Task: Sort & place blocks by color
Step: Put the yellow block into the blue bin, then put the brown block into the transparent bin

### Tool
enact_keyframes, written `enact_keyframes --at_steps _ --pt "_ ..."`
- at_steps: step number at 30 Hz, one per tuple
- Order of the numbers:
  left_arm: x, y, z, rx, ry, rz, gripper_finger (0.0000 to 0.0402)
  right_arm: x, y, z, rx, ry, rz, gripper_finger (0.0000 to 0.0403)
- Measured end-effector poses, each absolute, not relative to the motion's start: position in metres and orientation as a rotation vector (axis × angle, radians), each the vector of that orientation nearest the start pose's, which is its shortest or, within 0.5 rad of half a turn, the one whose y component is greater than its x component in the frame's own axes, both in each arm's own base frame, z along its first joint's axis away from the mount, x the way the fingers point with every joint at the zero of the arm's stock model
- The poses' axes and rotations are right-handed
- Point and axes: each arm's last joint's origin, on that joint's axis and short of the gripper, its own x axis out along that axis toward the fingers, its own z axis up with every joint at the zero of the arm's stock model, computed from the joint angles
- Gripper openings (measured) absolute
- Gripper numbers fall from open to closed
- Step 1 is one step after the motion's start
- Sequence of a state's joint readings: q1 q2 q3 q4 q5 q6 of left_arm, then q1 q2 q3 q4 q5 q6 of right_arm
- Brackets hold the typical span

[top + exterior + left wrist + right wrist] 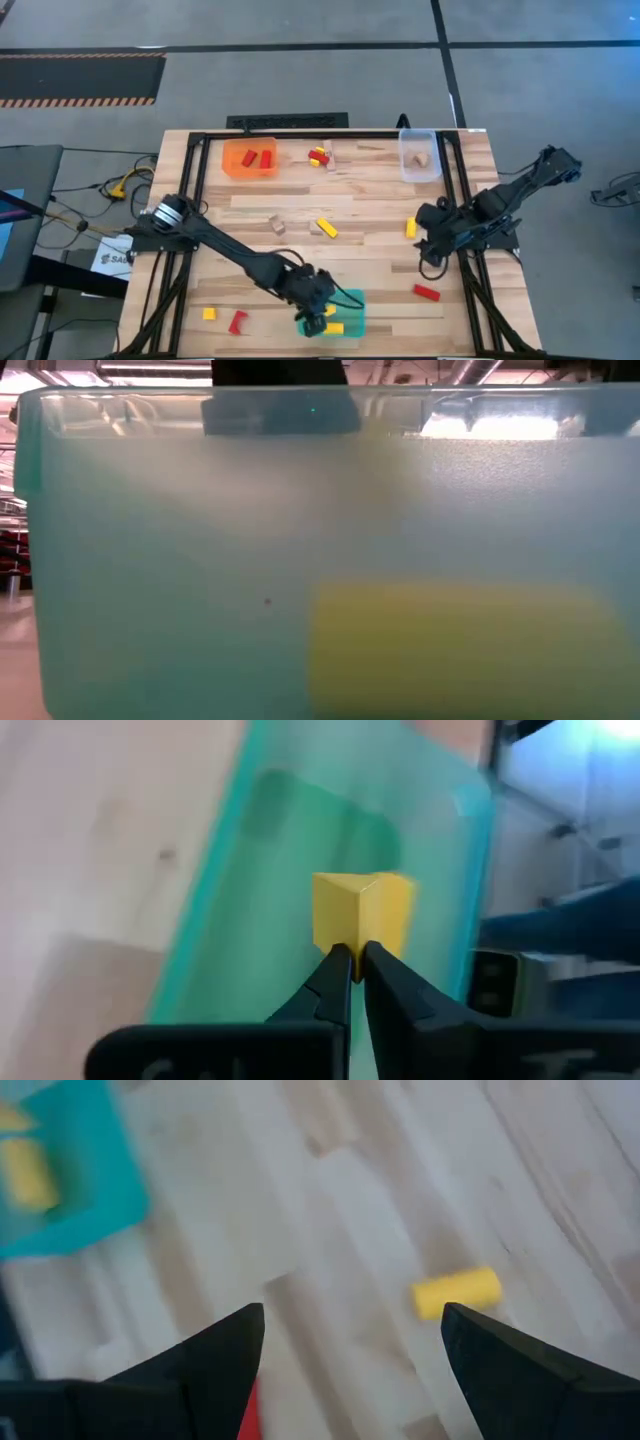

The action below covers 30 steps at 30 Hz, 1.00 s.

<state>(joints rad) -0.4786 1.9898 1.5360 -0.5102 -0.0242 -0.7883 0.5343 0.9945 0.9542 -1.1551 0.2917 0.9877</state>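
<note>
Left gripper (357, 960), clamped on a yellow block (362, 912) over the teal tray (352, 300), needs release next; right gripper (350, 1340) waits spread.

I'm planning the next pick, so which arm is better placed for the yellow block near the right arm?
Right, probably. The right gripper is open beside that yellow block; the left gripper is shut over the teal tray.
</note>
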Motion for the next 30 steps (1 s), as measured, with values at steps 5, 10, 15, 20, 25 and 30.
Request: enact_keyframes --at_steps 5,10,15,20,25,30 --pt "0.396 -0.203 0.216 -0.374 1.093 0.017 0.0000 0.134 0.067 0.261 0.495 1.072 -0.485 0.0326" --pt "0.404 -0.208 0.214 -0.364 1.107 0.000 0.0005 0.133 0.060 0.240 0.525 1.068 -0.620 0.0326" --pt "0.404 -0.208 0.216 -0.358 1.103 -0.023 0.0061 0.137 0.054 0.229 0.511 1.078 -0.694 0.0326" --pt "0.403 -0.208 0.225 -0.384 1.135 -0.063 0.0152 0.146 0.050 0.226 0.536 1.072 -0.720 0.0326" --pt "0.394 -0.195 0.250 -0.281 1.213 -0.041 0.0221 0.153 0.045 0.220 0.678 1.065 -0.848 0.0326" --pt "0.364 -0.173 0.299 0.031 1.096 0.126 0.0239 0.160 0.043 0.212 0.775 1.046 -0.979 0.0326"
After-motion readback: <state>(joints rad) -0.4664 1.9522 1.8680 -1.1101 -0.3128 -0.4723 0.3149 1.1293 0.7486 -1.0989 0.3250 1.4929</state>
